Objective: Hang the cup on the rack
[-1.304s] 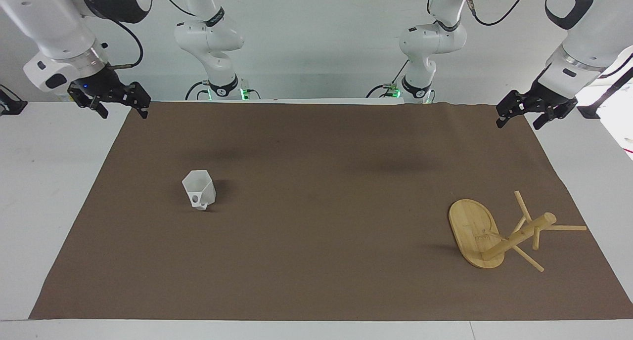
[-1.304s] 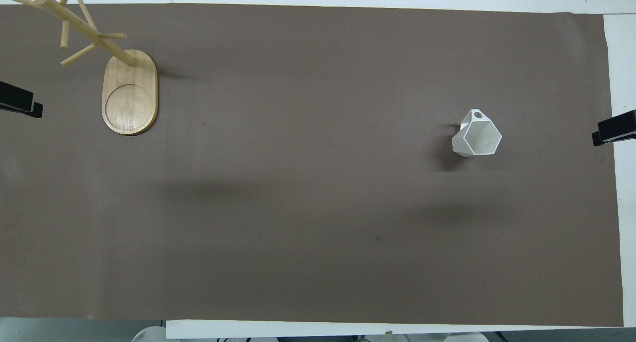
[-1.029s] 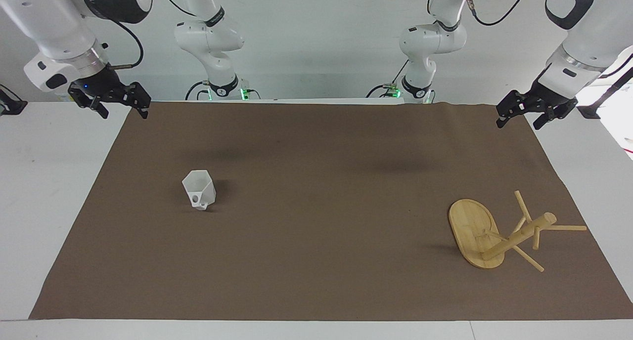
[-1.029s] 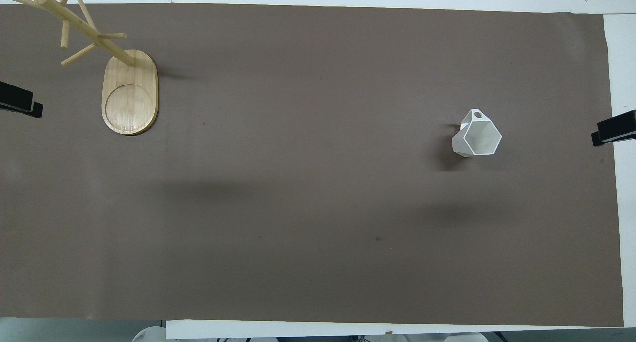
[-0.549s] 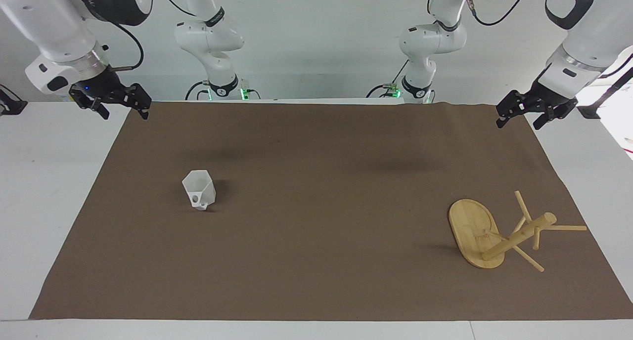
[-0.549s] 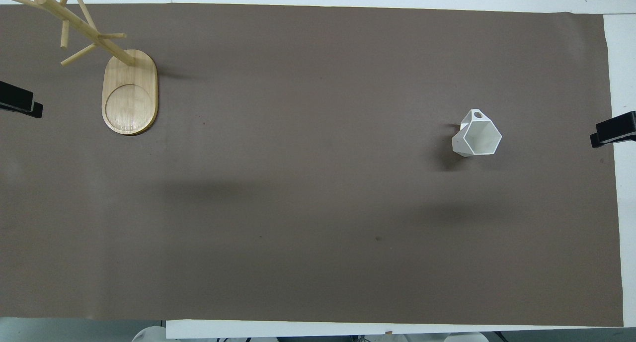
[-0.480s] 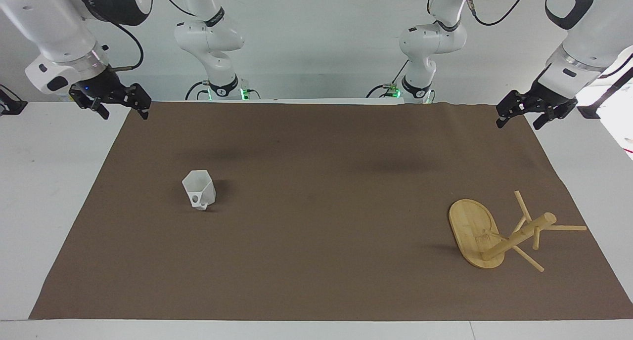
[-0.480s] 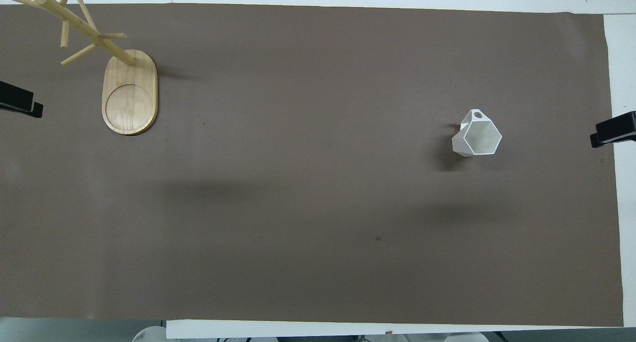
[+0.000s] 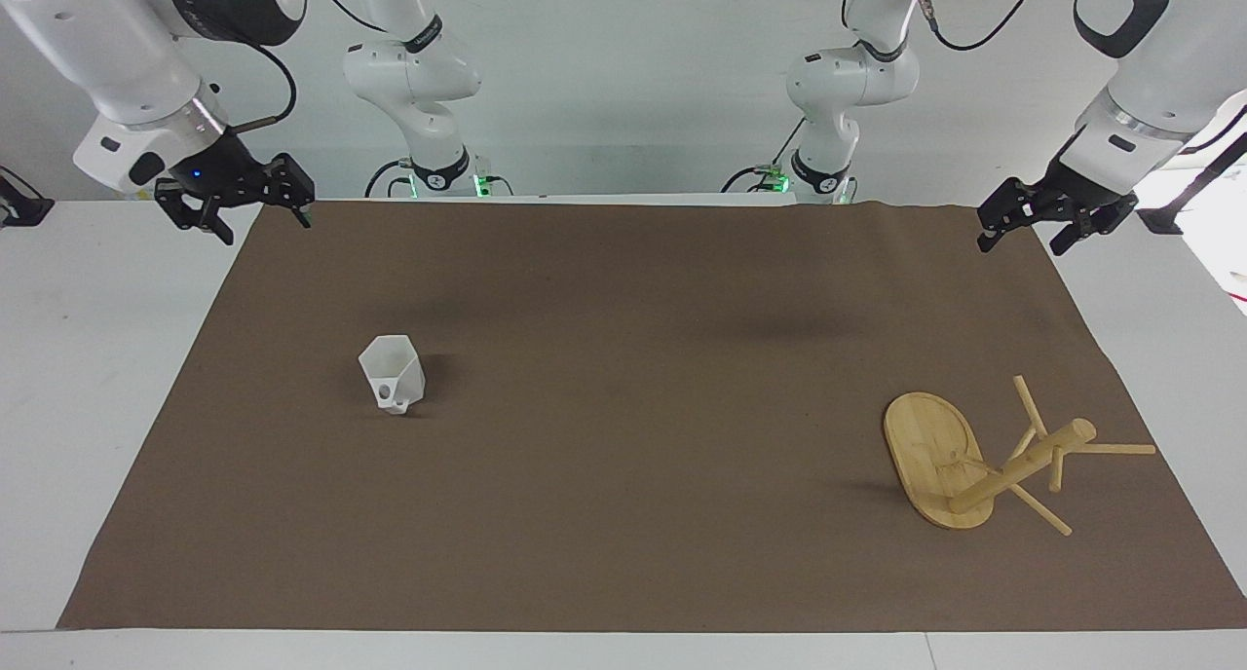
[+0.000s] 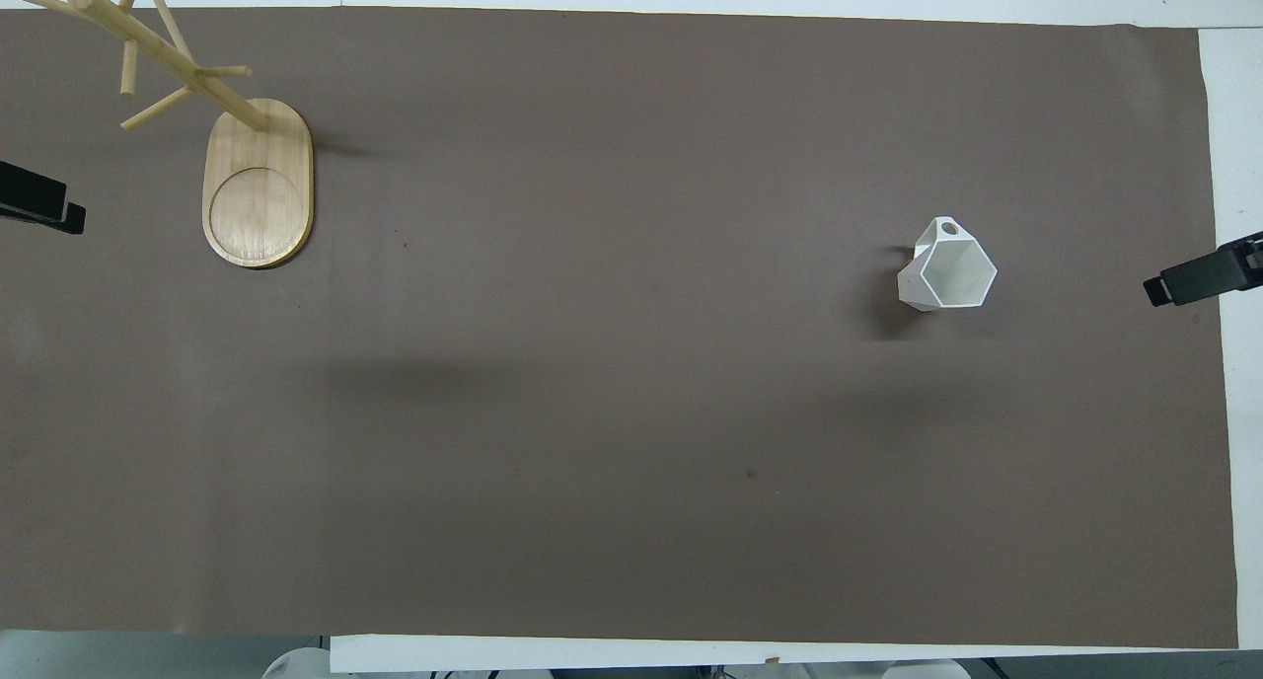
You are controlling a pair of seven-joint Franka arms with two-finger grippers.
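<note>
The cup (image 9: 392, 375) stands upright on the brown mat (image 9: 633, 407), mouth up, its holed handle turned away from the robots. It is well apart from the rack (image 9: 974, 461), toward the right arm's end and slightly nearer the robots. The rack stands on its oval base, whose long axis runs toward the robots, post at the end farther from them. White table (image 9: 88, 358), pale wall. Right gripper (image 9: 237, 205) and left gripper (image 9: 1025, 224) hang spread and empty over the mat's left and right edges, about midway along

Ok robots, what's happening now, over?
Both claws open, empty: right claw over mat's edge, left claw waiting. Cup upright on mat, rack standing apart. Nothing between.
</note>
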